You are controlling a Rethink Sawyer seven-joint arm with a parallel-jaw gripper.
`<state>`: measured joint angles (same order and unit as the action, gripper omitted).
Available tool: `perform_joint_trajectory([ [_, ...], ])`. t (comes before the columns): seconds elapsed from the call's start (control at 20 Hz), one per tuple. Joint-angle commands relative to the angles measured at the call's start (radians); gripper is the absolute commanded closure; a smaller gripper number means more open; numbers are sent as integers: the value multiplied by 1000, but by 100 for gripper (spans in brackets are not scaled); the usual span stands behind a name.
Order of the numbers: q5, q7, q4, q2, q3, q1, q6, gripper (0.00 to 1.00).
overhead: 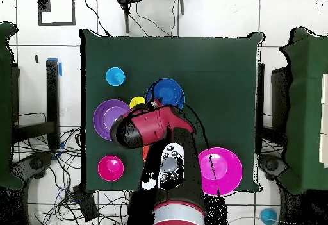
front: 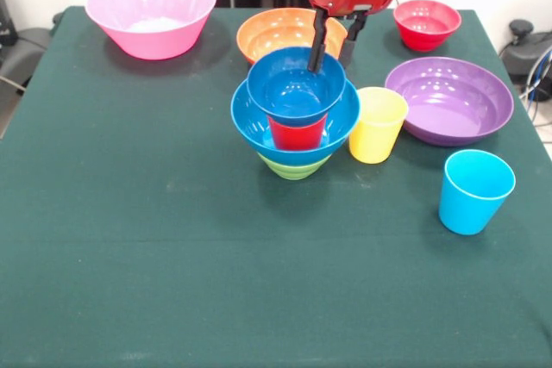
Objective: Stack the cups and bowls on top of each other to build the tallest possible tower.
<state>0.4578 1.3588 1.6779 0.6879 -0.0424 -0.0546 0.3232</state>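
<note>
The tower stands mid-table: a green bowl at the bottom, the large blue bowl on it, the red cup inside that, and the small blue bowl on the cup. It shows from above as blue rims. My gripper is open and straddles the small blue bowl's far right rim, with one finger inside and the other behind. The yellow cup stands just right of the tower. The sky-blue cup stands alone at the front right.
The pink bowl is at the far left, the orange bowl behind the tower, the small red bowl at the far right, and the purple bowl beside the yellow cup. My arm hides the orange bowl from above.
</note>
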Motion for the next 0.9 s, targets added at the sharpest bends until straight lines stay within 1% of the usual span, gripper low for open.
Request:
perform_joint_trajectory([
  [0.05, -13, 62, 2, -20, 57, -2, 143, 0],
  [0.2, -13, 66, 1, -19, 53, -2, 141, 0],
  [0.45, -24, 70, -1, 5, 43, 10, 175, 0],
  [0.9, -42, 42, 36, 96, 66, 4, 260, 0],
])
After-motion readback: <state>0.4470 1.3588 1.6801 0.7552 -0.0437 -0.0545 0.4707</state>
